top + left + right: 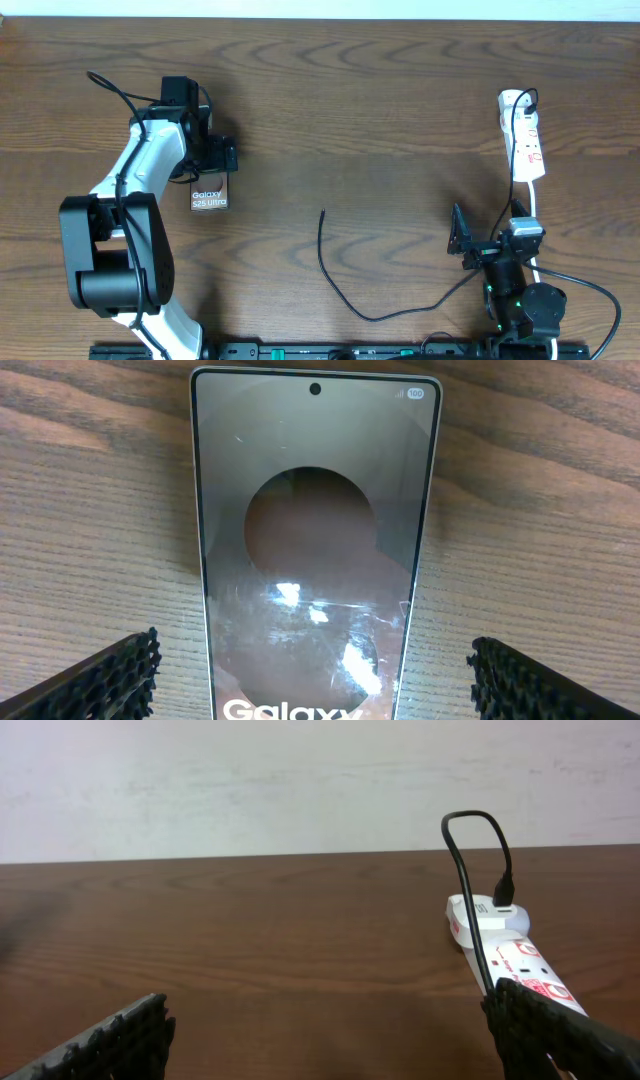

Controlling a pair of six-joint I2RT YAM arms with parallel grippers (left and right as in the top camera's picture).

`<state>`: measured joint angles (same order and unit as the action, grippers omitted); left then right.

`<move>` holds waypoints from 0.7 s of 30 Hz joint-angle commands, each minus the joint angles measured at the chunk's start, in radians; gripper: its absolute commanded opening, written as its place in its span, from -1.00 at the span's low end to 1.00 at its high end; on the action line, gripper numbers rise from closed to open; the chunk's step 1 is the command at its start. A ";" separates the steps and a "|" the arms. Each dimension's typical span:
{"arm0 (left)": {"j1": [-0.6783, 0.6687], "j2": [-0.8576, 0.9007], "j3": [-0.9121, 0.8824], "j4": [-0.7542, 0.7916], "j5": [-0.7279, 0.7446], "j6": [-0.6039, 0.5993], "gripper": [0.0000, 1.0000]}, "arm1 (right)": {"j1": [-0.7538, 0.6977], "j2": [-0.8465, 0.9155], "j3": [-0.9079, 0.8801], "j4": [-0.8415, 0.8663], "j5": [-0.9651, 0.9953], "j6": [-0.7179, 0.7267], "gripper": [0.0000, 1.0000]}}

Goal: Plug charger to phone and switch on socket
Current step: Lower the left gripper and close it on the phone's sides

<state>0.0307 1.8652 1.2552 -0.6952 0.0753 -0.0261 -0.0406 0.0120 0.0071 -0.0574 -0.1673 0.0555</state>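
The phone point(210, 196) lies flat on the wooden table, its "Galaxy" lettering showing; in the left wrist view the phone point(315, 530) fills the middle. My left gripper point(315, 652) is open just above it, one finger off each long edge, not touching. The charger point(345, 298) is a thin black cable; its free end lies at mid-table and its other end is plugged into the socket point(524, 135) at the far right. My right gripper point(488, 228) is open and empty near the socket's point(515, 958) near end. The charger point(468, 870) passes beneath it.
The socket's white cord point(534, 205) runs down past the right arm base point(520, 305). The left arm point(125, 230) crosses the table's left side. A pale wall point(300, 780) stands behind the far edge.
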 commanded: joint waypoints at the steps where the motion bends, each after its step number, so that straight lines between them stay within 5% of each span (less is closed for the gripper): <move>1: -0.003 0.015 -0.004 0.006 -0.010 -0.005 0.96 | 0.010 -0.005 -0.002 -0.004 0.004 -0.012 0.99; 21: -0.002 0.091 -0.004 0.024 -0.029 -0.004 0.96 | 0.010 -0.005 -0.002 -0.004 0.004 -0.012 0.98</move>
<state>0.0307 1.9579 1.2552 -0.6716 0.0715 -0.0261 -0.0406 0.0120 0.0071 -0.0574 -0.1673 0.0555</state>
